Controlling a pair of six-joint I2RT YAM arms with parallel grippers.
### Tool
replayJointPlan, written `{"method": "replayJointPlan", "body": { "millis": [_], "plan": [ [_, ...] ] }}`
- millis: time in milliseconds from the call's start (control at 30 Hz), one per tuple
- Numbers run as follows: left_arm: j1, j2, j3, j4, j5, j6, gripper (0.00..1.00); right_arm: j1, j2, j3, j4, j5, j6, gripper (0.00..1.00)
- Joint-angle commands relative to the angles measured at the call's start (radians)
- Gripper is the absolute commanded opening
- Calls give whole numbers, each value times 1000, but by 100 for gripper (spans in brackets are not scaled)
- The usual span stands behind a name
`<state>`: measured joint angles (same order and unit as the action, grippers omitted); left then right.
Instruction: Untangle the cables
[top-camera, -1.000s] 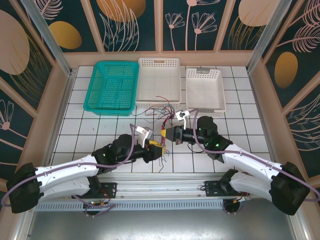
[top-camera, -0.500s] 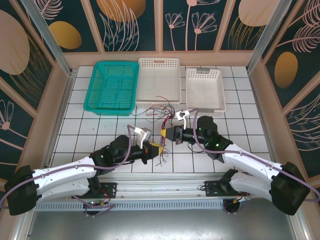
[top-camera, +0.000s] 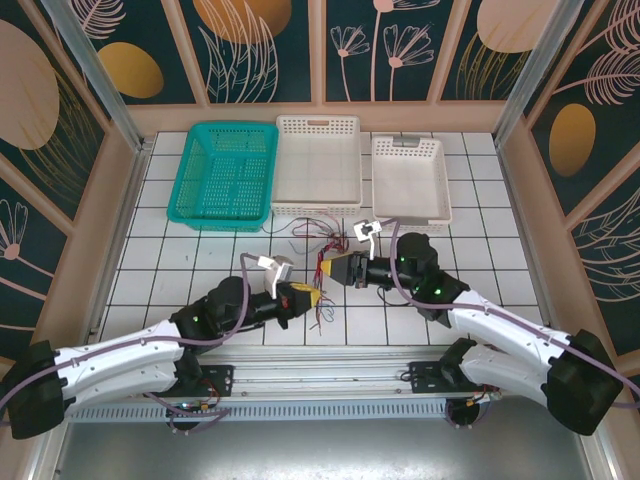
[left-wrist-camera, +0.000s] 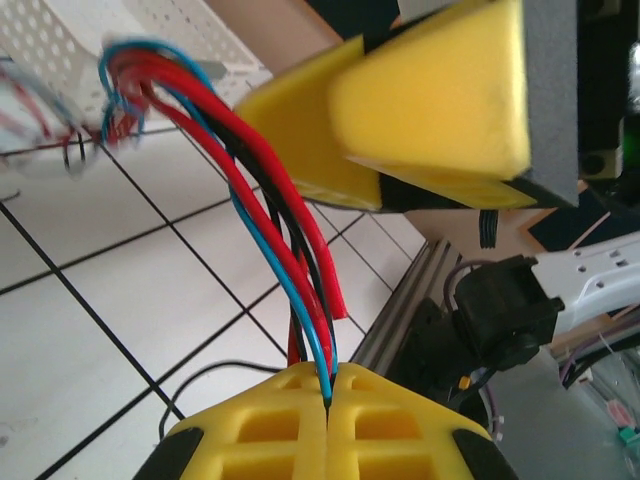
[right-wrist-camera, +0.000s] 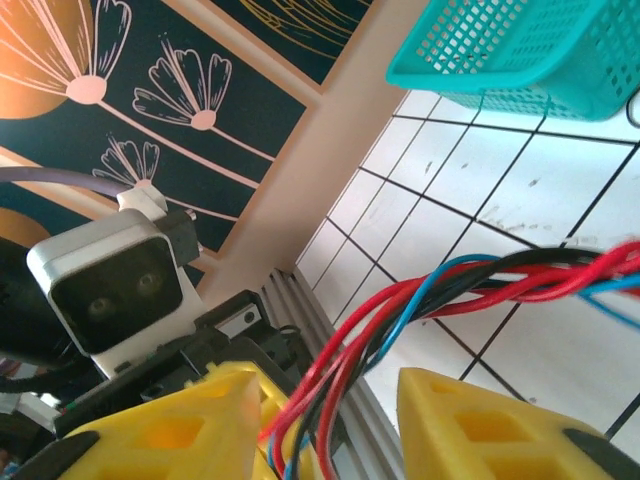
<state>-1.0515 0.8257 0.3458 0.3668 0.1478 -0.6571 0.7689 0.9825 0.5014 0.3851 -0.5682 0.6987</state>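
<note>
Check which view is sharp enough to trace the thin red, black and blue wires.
Left wrist: the thin red, black and blue wires are crisp at the left gripper, blurred top left. Right wrist: sharp mid-frame. Top external: evenly lit, wires too fine to separate.

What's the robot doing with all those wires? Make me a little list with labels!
left gripper: shut on the cables
right gripper: open, cables passing between its fingers
cables: red, blue and black, bunched together between the two grippers
loose ends: spread on the table in front of the middle white basket
other baskets: teal basket to its left, right white basket to its right
</note>
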Motion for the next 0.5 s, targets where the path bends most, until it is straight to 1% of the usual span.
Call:
{"method": "replayJointPlan", "body": {
  "millis": [0, 67, 167, 267, 467],
  "plan": [
    [-4, -37, -25, 92, -44, -30, 0, 7, -27, -14, 0, 4, -12, 49],
    [-4, -34, -30, 106, -39, -34, 0, 7, -38, -18, 0, -1, -17, 51],
    [-4, -12, -28, 120, -22, -40, 0, 7, -44, -30, 11, -10, -19, 52],
    [-4, -2, -26, 131, -14, -42, 0, 12, -40, -51, 51, -40, -13, 49],
    [-3, 9, -19, 136, -6, -45, 0, 43, -15, -75, 126, -50, -17, 44]
  ]
}}
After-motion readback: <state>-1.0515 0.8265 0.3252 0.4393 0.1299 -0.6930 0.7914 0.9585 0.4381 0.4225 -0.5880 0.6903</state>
